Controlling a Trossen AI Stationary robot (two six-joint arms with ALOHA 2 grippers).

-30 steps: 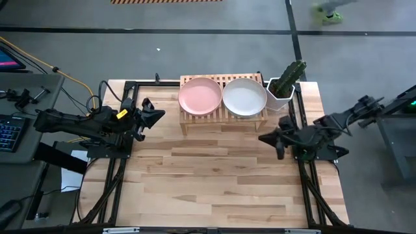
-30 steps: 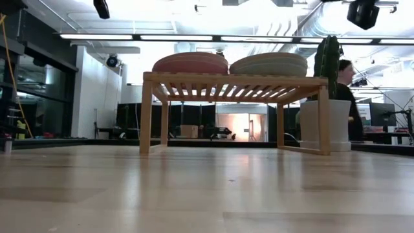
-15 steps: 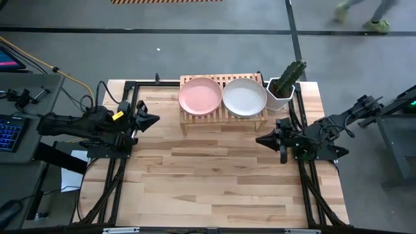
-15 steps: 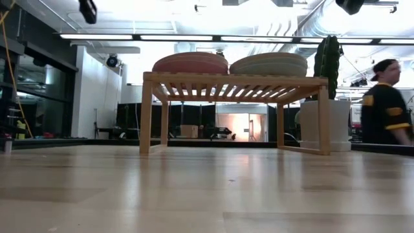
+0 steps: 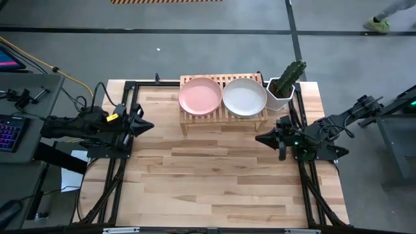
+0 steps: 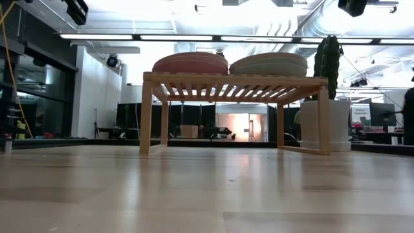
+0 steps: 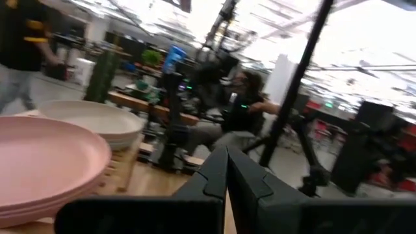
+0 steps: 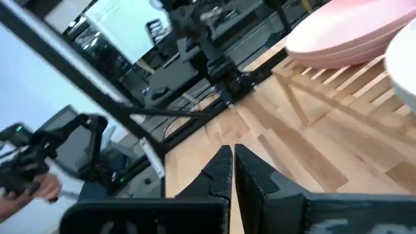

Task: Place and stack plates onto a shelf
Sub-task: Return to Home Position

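Shelf lengthwise left-right, plates apparently level

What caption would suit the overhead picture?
Stacked pink plates and pale plates on the shelf; left gripper and right gripper shut, either side.

Stack counts unreadable: pink stack and pale stack show side-on, rims merge, probably several each. Person cropped by low view's right edge. Right wrist view clips both stacks at its edge.

Plate stacks sit side by side on the shelf (cactus pot alongside).
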